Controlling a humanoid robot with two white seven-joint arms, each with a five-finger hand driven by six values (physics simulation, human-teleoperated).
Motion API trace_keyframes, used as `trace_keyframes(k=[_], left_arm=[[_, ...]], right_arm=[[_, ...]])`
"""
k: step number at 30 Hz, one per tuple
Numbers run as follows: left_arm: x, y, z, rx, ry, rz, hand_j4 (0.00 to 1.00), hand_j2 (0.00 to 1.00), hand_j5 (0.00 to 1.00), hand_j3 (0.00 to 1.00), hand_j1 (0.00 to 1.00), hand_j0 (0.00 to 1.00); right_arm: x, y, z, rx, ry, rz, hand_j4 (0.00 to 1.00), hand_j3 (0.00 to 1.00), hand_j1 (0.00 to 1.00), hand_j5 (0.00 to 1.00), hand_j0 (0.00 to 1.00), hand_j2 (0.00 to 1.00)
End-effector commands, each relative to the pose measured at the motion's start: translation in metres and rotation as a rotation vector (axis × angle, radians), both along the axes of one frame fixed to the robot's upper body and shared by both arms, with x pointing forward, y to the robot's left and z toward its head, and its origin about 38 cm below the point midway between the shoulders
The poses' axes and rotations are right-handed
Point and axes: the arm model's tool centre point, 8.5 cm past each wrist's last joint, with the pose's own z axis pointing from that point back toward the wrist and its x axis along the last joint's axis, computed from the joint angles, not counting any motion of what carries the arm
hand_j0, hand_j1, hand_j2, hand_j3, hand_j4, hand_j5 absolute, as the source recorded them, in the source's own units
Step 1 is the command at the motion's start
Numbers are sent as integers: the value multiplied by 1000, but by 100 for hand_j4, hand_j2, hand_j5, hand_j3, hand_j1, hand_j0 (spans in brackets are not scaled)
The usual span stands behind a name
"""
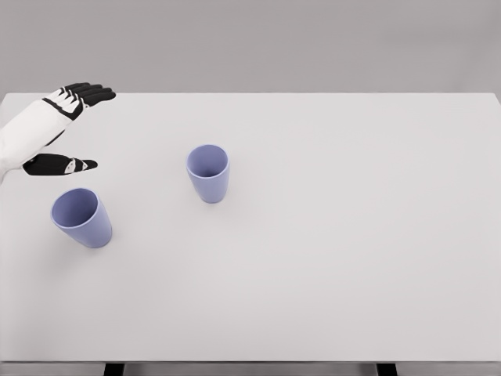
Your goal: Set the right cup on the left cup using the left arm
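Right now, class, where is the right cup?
In the head view, the right cup stands upright left of the table's centre, up-right of the left cup.

Two purple cups, left cup (pixel 81 218) and right cup (pixel 208 172), on one table (pixel 352 235).

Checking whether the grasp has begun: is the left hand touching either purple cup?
No: the open left hand hovers apart from both upright purple plastic cups.

A white table (pixel 329 258) fills nearly the whole view, its top plain and matte. Its far edge runs straight across the upper part. Behind it stands a plain grey wall (pixel 282 43). Light is even and soft, shadows faint. Below the near edge, two dark supports (pixel 385 369) show against a grey strip.
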Motion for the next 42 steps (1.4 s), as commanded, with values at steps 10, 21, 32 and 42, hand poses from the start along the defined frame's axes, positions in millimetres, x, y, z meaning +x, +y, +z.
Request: trace_keyframes(k=[10, 21, 32, 42], left_arm=[[1, -2, 8, -18, -17, -7, 100, 100, 100, 100, 100, 100], [-4, -46, 96, -141, 124, -351, 100, 100, 100, 100, 100, 100], [53, -116, 13, -159, 581, -286, 100, 100, 100, 100, 100, 100], [59, -111, 1, -214, 732, -190, 100, 100, 100, 100, 100, 100]], right_arm=[[0, 0, 0, 0, 0, 0, 100, 100, 100, 100, 100, 100], [0, 0, 0, 0, 0, 0, 100, 100, 100, 100, 100, 100], [0, 0, 0, 0, 0, 0, 100, 100, 100, 100, 100, 100], [0, 0, 0, 0, 0, 0, 100, 100, 100, 100, 100, 100]])
